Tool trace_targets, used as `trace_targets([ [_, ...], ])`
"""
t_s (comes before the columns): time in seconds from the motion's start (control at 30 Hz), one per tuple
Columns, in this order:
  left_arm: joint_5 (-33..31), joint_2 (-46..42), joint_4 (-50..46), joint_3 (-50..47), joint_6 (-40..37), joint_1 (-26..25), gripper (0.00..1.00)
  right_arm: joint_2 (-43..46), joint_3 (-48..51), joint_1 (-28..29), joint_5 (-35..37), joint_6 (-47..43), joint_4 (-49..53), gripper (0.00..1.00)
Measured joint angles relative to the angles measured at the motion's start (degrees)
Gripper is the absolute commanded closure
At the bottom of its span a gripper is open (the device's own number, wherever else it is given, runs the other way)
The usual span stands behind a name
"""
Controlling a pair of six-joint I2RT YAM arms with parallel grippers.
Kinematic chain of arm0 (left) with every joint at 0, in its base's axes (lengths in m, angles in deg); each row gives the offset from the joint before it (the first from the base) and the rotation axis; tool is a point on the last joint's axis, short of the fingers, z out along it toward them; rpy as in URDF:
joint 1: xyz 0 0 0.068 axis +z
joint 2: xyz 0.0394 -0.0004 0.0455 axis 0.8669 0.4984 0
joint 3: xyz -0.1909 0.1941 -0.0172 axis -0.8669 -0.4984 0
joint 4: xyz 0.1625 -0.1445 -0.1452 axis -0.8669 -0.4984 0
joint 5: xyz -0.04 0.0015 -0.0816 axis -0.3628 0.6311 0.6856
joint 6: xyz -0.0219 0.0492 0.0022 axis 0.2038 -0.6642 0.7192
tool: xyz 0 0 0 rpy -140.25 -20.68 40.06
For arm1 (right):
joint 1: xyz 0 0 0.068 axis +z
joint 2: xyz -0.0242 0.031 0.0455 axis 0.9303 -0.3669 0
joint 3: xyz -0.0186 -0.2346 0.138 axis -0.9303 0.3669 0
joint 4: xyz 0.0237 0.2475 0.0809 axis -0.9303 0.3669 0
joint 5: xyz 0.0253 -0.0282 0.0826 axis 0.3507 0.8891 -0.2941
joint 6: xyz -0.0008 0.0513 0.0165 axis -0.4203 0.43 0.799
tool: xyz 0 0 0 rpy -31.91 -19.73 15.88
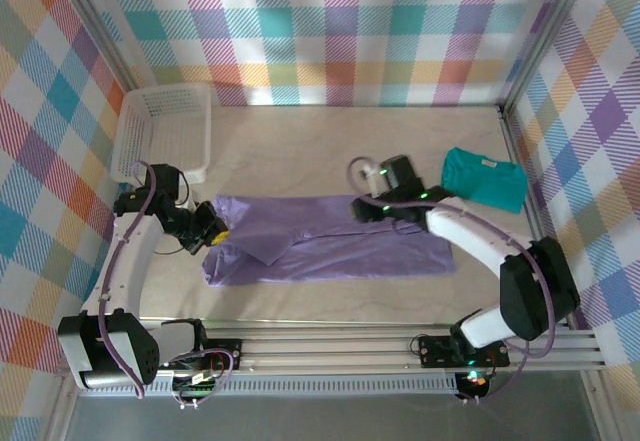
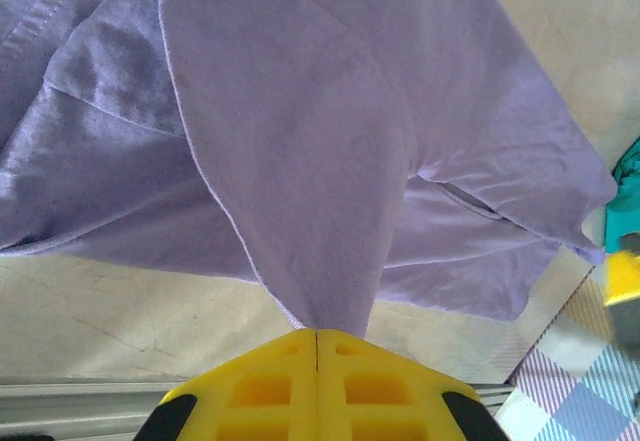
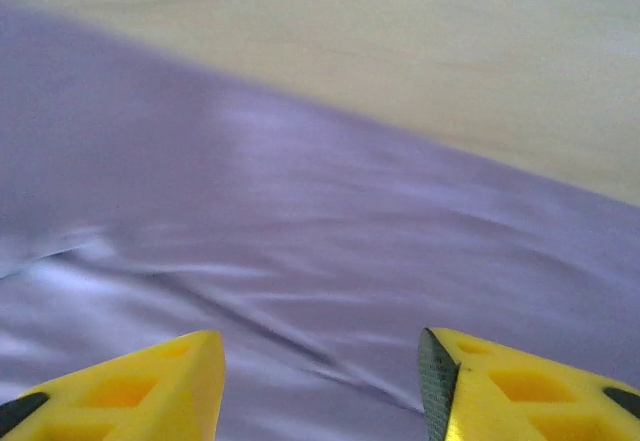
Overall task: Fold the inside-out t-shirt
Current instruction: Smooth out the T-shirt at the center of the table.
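1. Purple shirt (image 1: 330, 246): laid out left to right across the near middle of the surface (image 1: 300, 151), mostly flat, with a loose fold lying over its left part and wrinkles there.
2. Same shirt on the left wrist camera (image 2: 300, 161): a raised ridge of cloth drawn to a narrow point at the fingertips, the rest sagging down to the surface on both sides.
3. Same shirt on the right wrist camera (image 3: 300, 211): smooth cloth with a few shallow creases, its far edge running diagonally against bare surface.
4. Left pincer (image 1: 212, 229) (image 2: 316, 333): at the shirt's left end, yellow jaws pressed together, pinching that point of cloth.
5. Right pincer (image 1: 368, 208) (image 3: 320, 339): over the shirt's far edge, right of its middle, jaws spread with nothing gripped, just purple cloth below the gap.
6. Teal shirt (image 1: 485, 179) (image 2: 630, 176): folded, on the surface's right side, beyond the right arm.
7. White basket (image 1: 170, 89): in the far left corner against the wall, apart from the purple shirt.
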Motion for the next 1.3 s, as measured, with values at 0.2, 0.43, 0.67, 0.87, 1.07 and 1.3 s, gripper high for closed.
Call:
trace_targets([
  [0.2,0.02,0.0,0.35,-0.02,-0.02,0.0,1.0,-8.66,-0.02,20.61,0.26,-0.24,-14.51,0.3],
  [0.43,0.11,-0.13,0.61,-0.33,-0.04,0.02,1.0,-21.2,-4.87,31.15,13.2,-0.33,-23.54,0.07],
  [0.67,1.14,-0.13,1.68,-0.33,-0.28,0.02,1.0,-26.32,-9.35,34.07,24.41,-2.71,-29.22,0.0],
  [0.87,1.36,-0.11,1.68,-0.33,-0.5,0.04,1.0,-29.88,-11.04,35.12,31.61,-3.87,-33.31,0.0],
  [1.07,1.36,-0.11,1.68,-0.33,-0.48,0.04,1.0,-33.03,-11.39,36.52,39.1,-4.81,-35.74,0.01],
  [1.3,1.33,-0.11,1.66,-0.33,-0.48,0.04,1.0,-32.81,-11.3,37.0,47.08,-5.86,-34.51,0.14],
])
